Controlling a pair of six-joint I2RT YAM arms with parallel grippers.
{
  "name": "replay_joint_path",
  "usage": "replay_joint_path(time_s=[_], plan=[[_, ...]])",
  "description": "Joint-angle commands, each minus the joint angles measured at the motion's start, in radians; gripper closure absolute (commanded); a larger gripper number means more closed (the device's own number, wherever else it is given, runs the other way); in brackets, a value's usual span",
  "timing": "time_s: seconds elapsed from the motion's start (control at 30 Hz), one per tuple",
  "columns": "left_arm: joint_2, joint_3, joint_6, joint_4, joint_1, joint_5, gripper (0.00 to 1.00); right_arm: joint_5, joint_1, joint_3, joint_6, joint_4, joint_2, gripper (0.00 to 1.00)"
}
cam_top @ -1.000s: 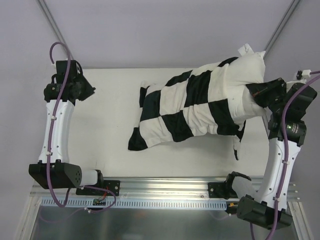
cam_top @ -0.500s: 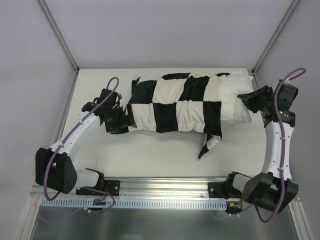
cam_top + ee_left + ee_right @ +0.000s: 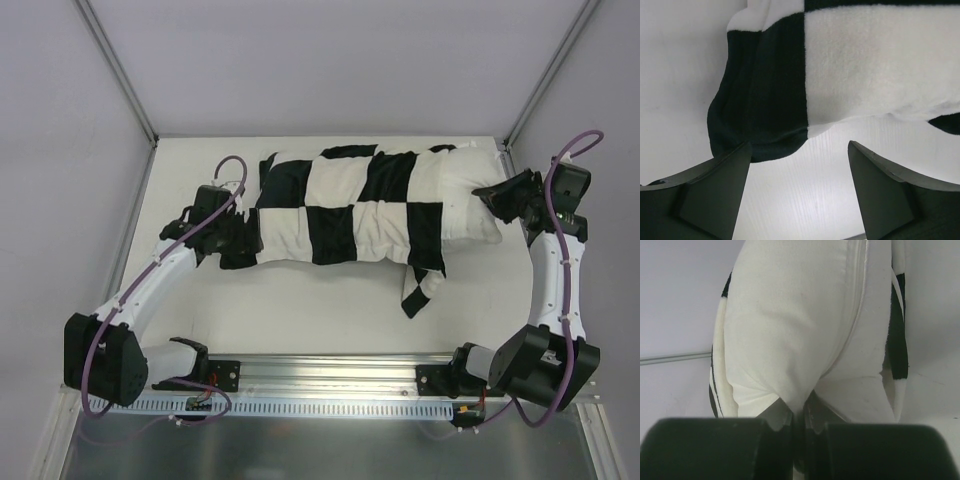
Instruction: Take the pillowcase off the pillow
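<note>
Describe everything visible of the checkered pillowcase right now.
The pillowcase is soft, fleecy-looking fabric in large black and white squares. It lies wrinkled along the far side of the table, covering most of the pillow, whose white right end sticks out. One loose corner trails toward the near edge. The open left gripper sits at its black left corner; the right gripper pinches only the bare pillow end.

Robot lab cell: white table [image 3: 300,310], aluminium rail [image 3: 330,375], plain grey walls [image 3: 320,60]
</note>
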Motion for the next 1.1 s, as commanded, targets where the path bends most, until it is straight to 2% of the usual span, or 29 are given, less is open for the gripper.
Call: replay_joint_path(time_s=[0.0, 0.17, 0.4, 0.47, 0.57, 0.6, 0.63, 0.67, 0.77, 0.83, 0.9, 0.97, 1.07], plan=[[-0.108, -0.082, 0.159, 0.168, -0.012, 0.018, 0.21, -0.075, -0.001, 0.057, 0.017, 0.090, 0.002, 0.99], [-0.076, -0.105, 0.225, 0.232, -0.012, 0.022, 0.16, -0.084, -0.003, 0.055, 0.017, 0.091, 0.002, 0.99], [0.071, -0.099, 0.229, 0.316, -0.012, 0.002, 0.19, -0.081, -0.003, 0.037, 0.017, 0.093, -0.002, 0.99], [0.096, -0.094, 0.220, 0.316, -0.012, 0.002, 0.25, -0.081, -0.001, 0.037, 0.014, 0.091, -0.004, 0.99], [0.106, -0.093, 0.191, 0.314, -0.012, -0.040, 0.54, -0.076, -0.001, 0.035, 0.014, 0.093, -0.005, 0.99], [0.099, -0.096, 0.185, 0.316, -0.012, -0.044, 0.79, -0.076, -0.001, 0.039, 0.015, 0.091, -0.004, 0.99], [0.091, -0.100, 0.177, 0.316, -0.012, -0.062, 0.91, -0.076, -0.001, 0.039, 0.017, 0.093, -0.002, 0.99], [0.068, -0.102, 0.157, 0.316, -0.012, -0.088, 1.00, -0.076, -0.001, 0.040, 0.017, 0.093, 0.002, 0.99], [0.002, -0.116, 0.130, 0.305, -0.010, -0.189, 1.00, -0.076, -0.001, 0.051, 0.020, 0.091, 0.009, 0.99], [-0.057, -0.111, 0.085, 0.270, -0.003, -0.327, 1.00, -0.075, -0.003, 0.060, 0.018, 0.091, 0.009, 0.99], [-0.099, -0.100, 0.062, 0.246, 0.022, -0.382, 1.00, -0.076, -0.004, 0.069, 0.023, 0.091, 0.002, 0.99], [-0.151, -0.071, -0.010, 0.197, 0.124, -0.416, 1.00, -0.087, -0.010, 0.075, 0.028, 0.093, -0.004, 0.99], [-0.173, 0.016, -0.105, 0.072, 0.316, -0.389, 1.00, -0.134, -0.016, 0.107, 0.047, 0.093, -0.019, 0.99]])
